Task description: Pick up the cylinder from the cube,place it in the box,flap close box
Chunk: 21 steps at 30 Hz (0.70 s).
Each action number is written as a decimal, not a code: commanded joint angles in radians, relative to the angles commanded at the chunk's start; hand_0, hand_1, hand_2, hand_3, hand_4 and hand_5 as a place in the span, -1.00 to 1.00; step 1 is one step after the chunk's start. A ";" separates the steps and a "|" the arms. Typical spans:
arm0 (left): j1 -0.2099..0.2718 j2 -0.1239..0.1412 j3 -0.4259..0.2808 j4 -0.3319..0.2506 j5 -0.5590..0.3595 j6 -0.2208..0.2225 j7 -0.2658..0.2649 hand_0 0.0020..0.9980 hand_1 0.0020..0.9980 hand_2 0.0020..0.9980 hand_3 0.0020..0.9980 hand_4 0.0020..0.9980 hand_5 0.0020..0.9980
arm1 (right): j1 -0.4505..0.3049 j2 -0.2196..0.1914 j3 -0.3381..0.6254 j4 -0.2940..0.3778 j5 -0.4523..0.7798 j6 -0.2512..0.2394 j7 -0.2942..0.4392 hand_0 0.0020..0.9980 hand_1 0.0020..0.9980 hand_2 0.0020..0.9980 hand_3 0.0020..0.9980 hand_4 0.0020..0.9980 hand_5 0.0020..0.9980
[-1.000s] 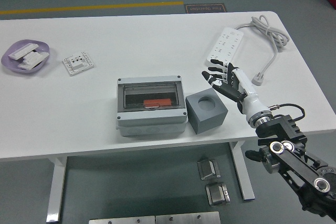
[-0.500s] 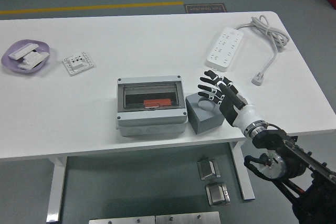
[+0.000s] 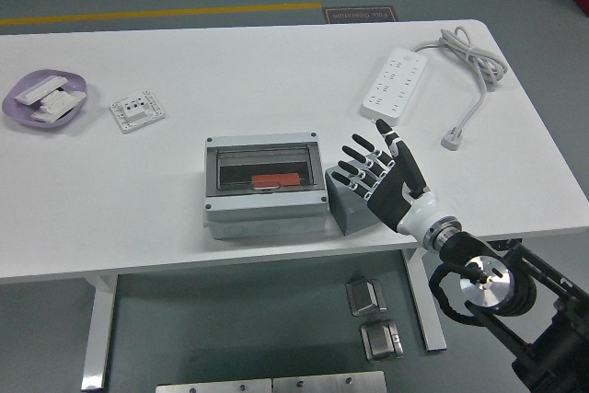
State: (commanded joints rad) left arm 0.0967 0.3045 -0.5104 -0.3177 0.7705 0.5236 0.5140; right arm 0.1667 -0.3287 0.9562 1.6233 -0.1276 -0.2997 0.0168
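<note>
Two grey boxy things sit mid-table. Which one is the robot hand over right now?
The small dark grey cube, right of the lidded box. The right robot hand hangs over it with fingers spread, covering most of it.

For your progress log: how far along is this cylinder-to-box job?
All looks done: the cylinder is in the box and the flap is shut. In hand: the right robot hand, fingers spread and holding nothing, is over the grey cube, hiding its top. Left: nothing.

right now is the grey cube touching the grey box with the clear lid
Cannot tell. In the head view the grey cube sits close beside the box, and the right hand covers most of it.
</note>
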 joint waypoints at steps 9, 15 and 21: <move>0.000 -0.001 -0.002 0.001 0.005 0.003 0.002 0.22 -0.32 -0.20 0.14 0.19 -0.60 | -0.002 0.001 0.003 -0.001 0.055 0.000 -0.001 -0.02 -0.24 -0.02 0.23 0.72 0.13; -0.001 -0.002 -0.006 0.000 0.007 0.006 -0.001 0.11 -0.33 -0.19 0.14 0.20 -0.59 | -0.005 -0.001 0.018 -0.003 0.057 -0.003 -0.004 -0.18 -0.38 -0.12 0.22 0.72 0.12; -0.001 -0.006 -0.008 0.001 0.005 0.011 -0.009 0.06 -0.32 -0.18 0.14 0.23 -0.56 | -0.008 -0.005 0.053 -0.001 0.049 -0.002 -0.013 -0.40 -0.48 -0.24 0.16 0.74 0.19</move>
State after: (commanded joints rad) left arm 0.0956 0.2982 -0.5185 -0.3171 0.7755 0.5350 0.5054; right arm 0.1586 -0.3338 1.0090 1.6227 -0.0784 -0.3020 0.0037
